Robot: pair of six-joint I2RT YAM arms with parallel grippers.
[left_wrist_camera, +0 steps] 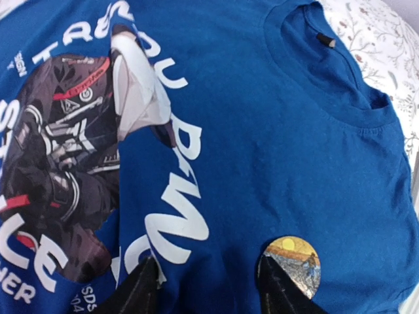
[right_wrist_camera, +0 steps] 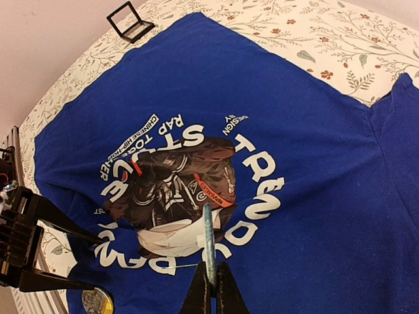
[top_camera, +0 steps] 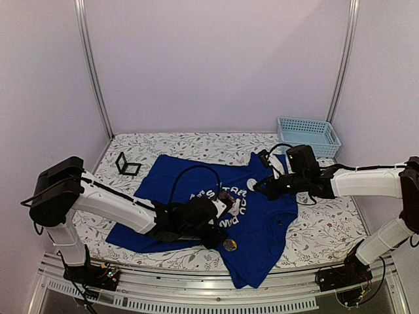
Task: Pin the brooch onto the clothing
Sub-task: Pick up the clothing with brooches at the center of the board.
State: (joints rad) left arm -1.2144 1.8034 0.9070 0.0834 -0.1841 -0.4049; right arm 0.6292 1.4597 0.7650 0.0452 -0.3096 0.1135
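Note:
The clothing (top_camera: pixel 196 176), a royal-blue T-shirt with a round print ringed by white lettering (right_wrist_camera: pixel 177 190), lies spread on the flowered table. My right gripper (right_wrist_camera: pixel 214 278) is shut on the brooch (right_wrist_camera: pixel 208 235), a thin bluish disc held edge-on above the print, its pin wire sticking out to the left. It also shows in the top view as my right gripper (top_camera: pixel 258 188), over the shirt's collar side. My left gripper (left_wrist_camera: pixel 206 284) is open low over the shirt, with only flat fabric between its fingers. A round painted badge (left_wrist_camera: pixel 294 265) lies on the shirt beside its right fingertip (left_wrist_camera: pixel 275 288).
A light-blue plastic basket (top_camera: pixel 308 135) stands at the back right. A small black open box (top_camera: pixel 127 165) sits on the table (top_camera: pixel 327 229) left of the shirt. The metal rail (top_camera: pixel 196 297) of the near edge runs under the shirt's near sleeve.

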